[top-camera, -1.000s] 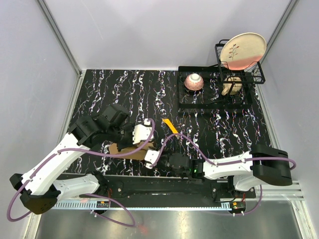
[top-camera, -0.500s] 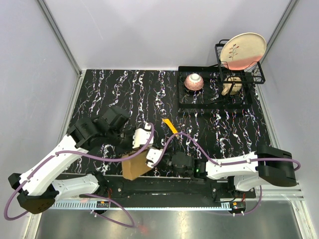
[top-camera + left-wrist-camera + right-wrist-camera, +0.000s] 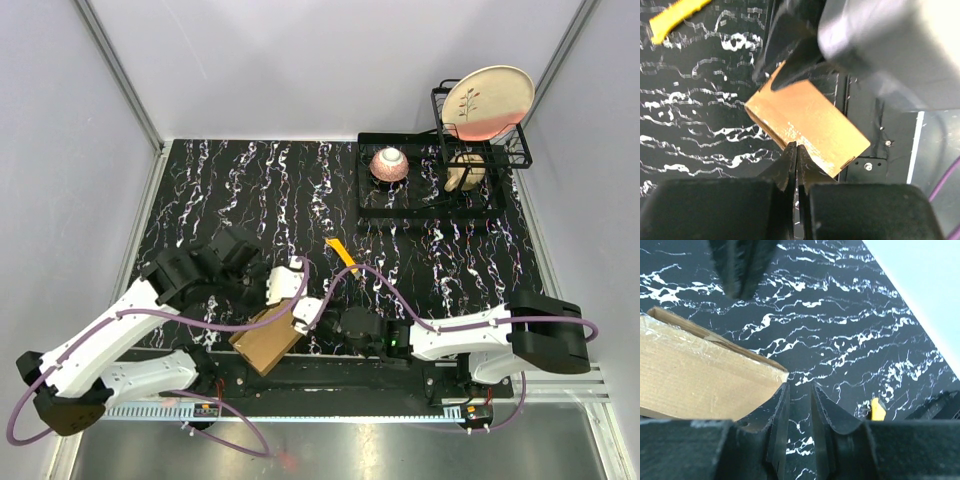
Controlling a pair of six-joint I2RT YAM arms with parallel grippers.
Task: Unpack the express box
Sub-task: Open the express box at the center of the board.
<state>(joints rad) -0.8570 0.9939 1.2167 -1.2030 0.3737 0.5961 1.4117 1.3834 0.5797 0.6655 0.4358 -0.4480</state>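
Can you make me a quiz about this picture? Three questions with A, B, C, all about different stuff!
1. Where on the table is the cardboard box?
A) far back
B) near edge
C) right side

2. What colour is the utility knife?
A) green
B) yellow
C) red

3. How is the plate?
A) lying flat
B) upside down
C) standing on edge in the dish rack

Answers:
1 B, it sits lowest in the top view.
2 B, it is bright yellow against the black top.
3 C, its face stands upright in the wires.
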